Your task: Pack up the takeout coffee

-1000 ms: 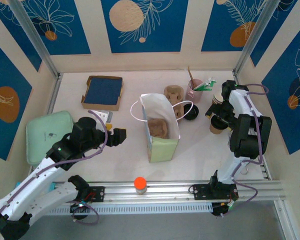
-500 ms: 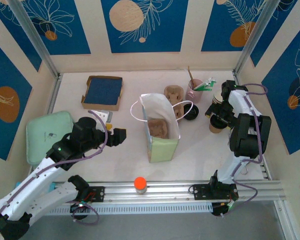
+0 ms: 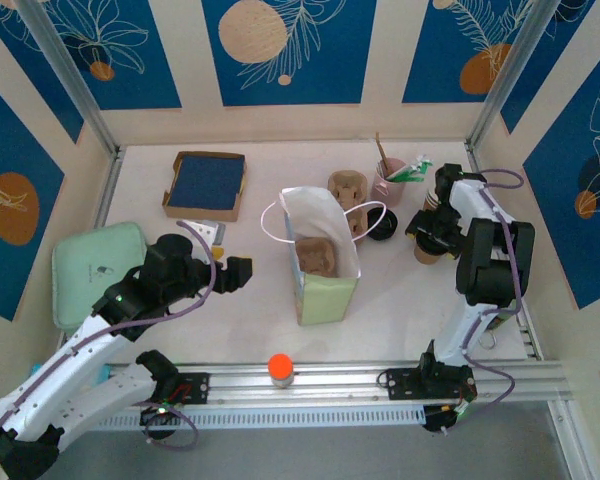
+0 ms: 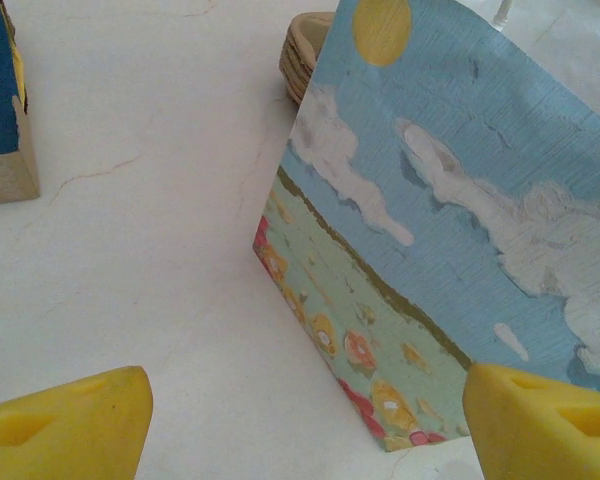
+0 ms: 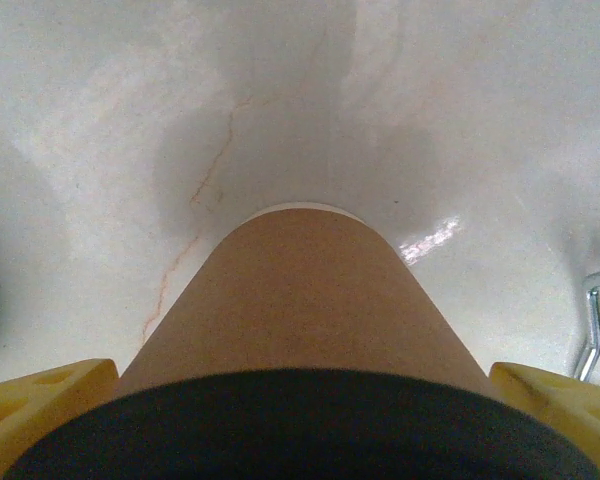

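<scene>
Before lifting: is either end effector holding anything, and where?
Left end effector: nothing. Right end effector flanks the coffee cup below its lid; grip cannot be told.

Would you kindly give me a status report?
Left claw open, facing bag. Right claw astride coffee cup, grip unclear. Black lid between cup and bag.

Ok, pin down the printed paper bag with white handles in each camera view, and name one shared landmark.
Top external: the printed paper bag stands open at the centre of the table.
Left wrist: its sky-and-flower printed side spans the right half of the picture.
Shared landmark: the stack of brown pulp cup carriers, just beyond the bag in both.
</scene>
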Tool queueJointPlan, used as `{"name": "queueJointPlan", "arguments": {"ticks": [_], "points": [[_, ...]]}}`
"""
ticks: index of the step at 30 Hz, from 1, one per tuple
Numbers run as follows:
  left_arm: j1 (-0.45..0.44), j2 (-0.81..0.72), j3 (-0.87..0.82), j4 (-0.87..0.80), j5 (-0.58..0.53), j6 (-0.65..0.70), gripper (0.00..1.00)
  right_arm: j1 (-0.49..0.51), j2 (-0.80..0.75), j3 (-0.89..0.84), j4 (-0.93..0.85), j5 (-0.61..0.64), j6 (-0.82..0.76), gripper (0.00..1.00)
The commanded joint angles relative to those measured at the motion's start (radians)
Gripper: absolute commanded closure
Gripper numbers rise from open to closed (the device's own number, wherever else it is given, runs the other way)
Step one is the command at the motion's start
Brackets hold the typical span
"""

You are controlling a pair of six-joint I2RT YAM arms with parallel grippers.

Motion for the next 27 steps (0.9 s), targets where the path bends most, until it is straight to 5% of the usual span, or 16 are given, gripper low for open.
{"name": "queueJointPlan", "arguments": {"ticks": [1, 27], "points": [[0.003, -0.011, -0.001, -0.01, -0.011, 0.012, 0.19, 0.008, 0.02, -0.01, 0.002, -0.005, -0.009, 0.06], [0.002, -0.028, -0.004, -0.016, -0.011, 0.013, 0.19, 0.047, 0.087, -0.008, 0.027, -0.001, -0.006, 0.06]]}}
